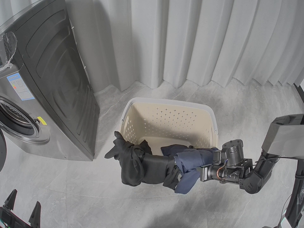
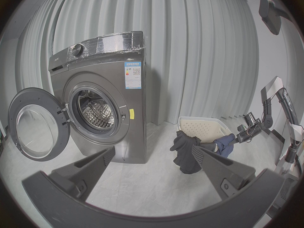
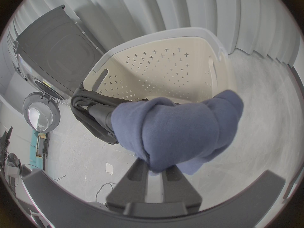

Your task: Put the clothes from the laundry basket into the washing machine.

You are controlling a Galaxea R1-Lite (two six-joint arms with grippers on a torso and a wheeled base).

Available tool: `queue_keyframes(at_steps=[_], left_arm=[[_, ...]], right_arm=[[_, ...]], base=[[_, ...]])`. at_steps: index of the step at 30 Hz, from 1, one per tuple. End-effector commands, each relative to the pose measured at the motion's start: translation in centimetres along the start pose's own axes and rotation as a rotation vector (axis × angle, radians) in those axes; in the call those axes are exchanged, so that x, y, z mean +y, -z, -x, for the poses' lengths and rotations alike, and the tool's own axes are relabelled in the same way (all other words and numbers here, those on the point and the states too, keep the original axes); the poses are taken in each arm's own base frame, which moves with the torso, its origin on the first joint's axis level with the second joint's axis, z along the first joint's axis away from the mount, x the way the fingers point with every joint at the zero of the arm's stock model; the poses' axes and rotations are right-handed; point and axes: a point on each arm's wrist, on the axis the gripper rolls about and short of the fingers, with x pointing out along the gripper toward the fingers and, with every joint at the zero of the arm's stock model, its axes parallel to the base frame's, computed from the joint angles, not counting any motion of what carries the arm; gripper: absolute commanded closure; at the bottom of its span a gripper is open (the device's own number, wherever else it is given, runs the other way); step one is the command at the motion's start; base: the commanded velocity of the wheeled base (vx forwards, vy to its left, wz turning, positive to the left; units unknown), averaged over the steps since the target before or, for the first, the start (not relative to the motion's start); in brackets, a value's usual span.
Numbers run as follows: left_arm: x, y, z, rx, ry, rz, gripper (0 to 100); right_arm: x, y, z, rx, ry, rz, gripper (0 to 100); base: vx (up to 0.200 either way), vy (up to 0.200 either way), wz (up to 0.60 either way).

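Clamps right hand [image 3: 155, 174] on blue garment [image 3: 177, 130]; black garment [image 1: 142, 167] lies draped over the basket's rim, just beyond it.

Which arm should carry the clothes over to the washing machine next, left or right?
Right: the right claw is shut on the blue fleece garment, with the black garment draped over the cream plastic basket's rim. The left claw hangs open and empty.

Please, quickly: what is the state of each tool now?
Left tool: open, empty.
Right tool: closed on the dark blue soft cloth garment.
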Motion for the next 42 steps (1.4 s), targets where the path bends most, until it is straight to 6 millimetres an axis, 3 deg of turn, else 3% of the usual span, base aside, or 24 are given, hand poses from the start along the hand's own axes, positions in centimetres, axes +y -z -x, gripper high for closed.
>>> queue_keyframes(at_steps=[1, 8, 14, 21, 29, 31, 36, 42], left_arm=[[0.0, 0.5, 0.0, 0.004, 0.000, 0.001, 0], [0.0, 0.5, 0.0, 0.004, 0.000, 0.001, 0], [0.0, 0.5, 0.0, 0.004, 0.000, -0.001, 0], [0.0, 0.5, 0.0, 0.006, -0.002, -0.001, 0], [0.0, 0.5, 0.0, 0.004, -0.002, -0.001, 0], [0.0, 0.5, 0.0, 0.004, 0.000, -0.001, 0], [0.0, 0.5, 0.0, 0.003, 0.000, 0.001, 0], [0.0, 0.5, 0.0, 0.004, 0.000, 0.004, 0]], right_arm=[[1.0, -1.3, 3.8, -0.078, -0.037, 0.017, 100], [2.0, -3.1, 8.4, -0.215, -0.091, 0.029, 100], [2.3, -3.3, 10.4, -0.257, -0.113, 0.034, 100], [3.8, -4.2, 14.1, -0.367, -0.190, 0.057, 100], [5.0, -6.3, 19.2, -0.570, -0.266, 0.107, 100], [5.7, -6.9, 21.4, -0.643, -0.323, 0.137, 100], [6.0, -7.4, 23.2, -0.701, -0.339, 0.187, 100], [5.9, -7.4, 23.6, -0.717, -0.334, 0.195, 100]], base=[[0.000, 0.000, 0.00], [0.000, 0.000, 0.00], [0.000, 0.000, 0.00], [0.000, 0.000, 0.00], [0.000, 0.000, 0.00], [0.000, 0.000, 0.00], [0.000, 0.000, 0.00], [-0.033, 0.000, 0.00]])
